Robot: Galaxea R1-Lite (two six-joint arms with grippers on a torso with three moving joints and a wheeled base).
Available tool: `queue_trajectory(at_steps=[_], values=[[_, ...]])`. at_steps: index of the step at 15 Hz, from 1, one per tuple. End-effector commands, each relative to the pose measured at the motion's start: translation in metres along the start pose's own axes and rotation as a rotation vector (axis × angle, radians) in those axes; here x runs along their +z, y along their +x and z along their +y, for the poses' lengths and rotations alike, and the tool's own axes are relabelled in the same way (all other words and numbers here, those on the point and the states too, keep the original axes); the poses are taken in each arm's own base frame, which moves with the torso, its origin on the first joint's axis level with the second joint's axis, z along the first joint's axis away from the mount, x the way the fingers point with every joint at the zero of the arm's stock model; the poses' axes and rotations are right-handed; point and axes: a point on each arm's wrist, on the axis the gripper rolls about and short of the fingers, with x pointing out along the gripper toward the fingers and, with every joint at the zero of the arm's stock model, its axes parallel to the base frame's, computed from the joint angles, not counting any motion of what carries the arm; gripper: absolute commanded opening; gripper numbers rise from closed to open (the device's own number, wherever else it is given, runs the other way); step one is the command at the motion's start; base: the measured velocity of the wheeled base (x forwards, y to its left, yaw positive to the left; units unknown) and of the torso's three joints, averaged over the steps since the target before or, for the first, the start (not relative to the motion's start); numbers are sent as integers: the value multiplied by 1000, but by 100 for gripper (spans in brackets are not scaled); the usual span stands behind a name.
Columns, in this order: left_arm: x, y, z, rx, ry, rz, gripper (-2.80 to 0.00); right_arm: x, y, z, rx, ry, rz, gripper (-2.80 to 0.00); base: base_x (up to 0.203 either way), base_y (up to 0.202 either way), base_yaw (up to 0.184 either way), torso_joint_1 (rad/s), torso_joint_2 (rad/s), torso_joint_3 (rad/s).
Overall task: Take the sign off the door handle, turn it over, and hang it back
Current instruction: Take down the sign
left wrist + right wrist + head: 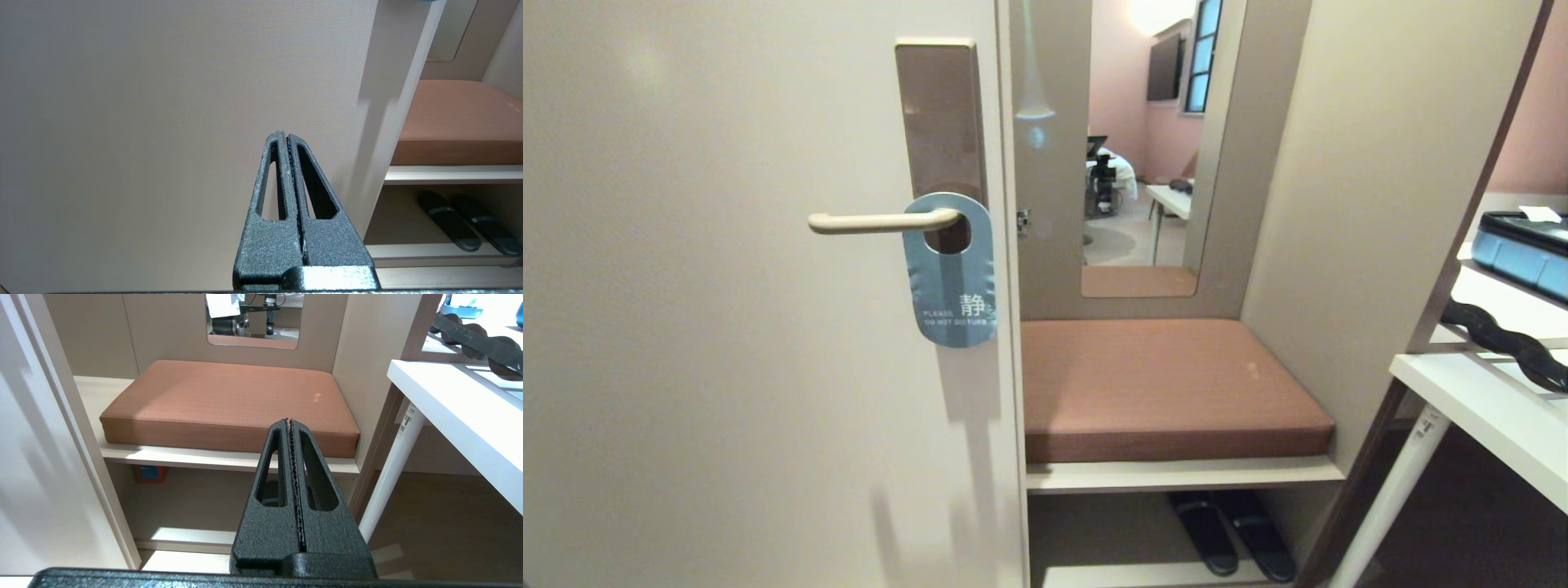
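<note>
The light blue sign (951, 282) hangs by its round hole on the cream door handle (882, 221), blue face with white "PLEASE DO NOT DISTURB" text outward. The lever sticks out from a tall brown plate (940, 118) on the beige door (727, 343). Neither arm shows in the head view. My left gripper (284, 136) is shut and empty, pointing at the bare door face well below the sign. My right gripper (289, 421) is shut and empty too, facing the bench cushion beside the door.
Right of the door is a niche with a brown cushion (1168, 384), a mirror (1147, 147) above it and black slippers (1233, 531) on the shelf below. A white table (1486, 408) with a blue box (1523, 249) and a black wavy item (1507, 339) stands at the right.
</note>
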Motion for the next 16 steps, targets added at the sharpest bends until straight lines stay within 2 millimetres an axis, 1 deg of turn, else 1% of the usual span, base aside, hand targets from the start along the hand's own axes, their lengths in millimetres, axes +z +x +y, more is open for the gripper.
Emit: queue_trajectory(at_steps=[1, 5, 7, 16], values=[[0, 0, 0, 1, -2, 0, -280, 0, 0, 0, 1, 0, 0, -280, 0, 0, 0, 0, 0, 0], [0, 0, 0, 1, -5, -1, -280, 0, 0, 0, 1, 0, 0, -280, 0, 0, 0, 0, 0, 0], [0, 0, 0, 4, -23, 0, -280, 0, 0, 0, 2, 0, 0, -280, 5, 90, -7, 3, 2, 3], [0, 0, 0, 11, -28, -3, -280, 0, 0, 0, 1, 0, 0, -280, 0, 191, 0, 2, 2, 0]])
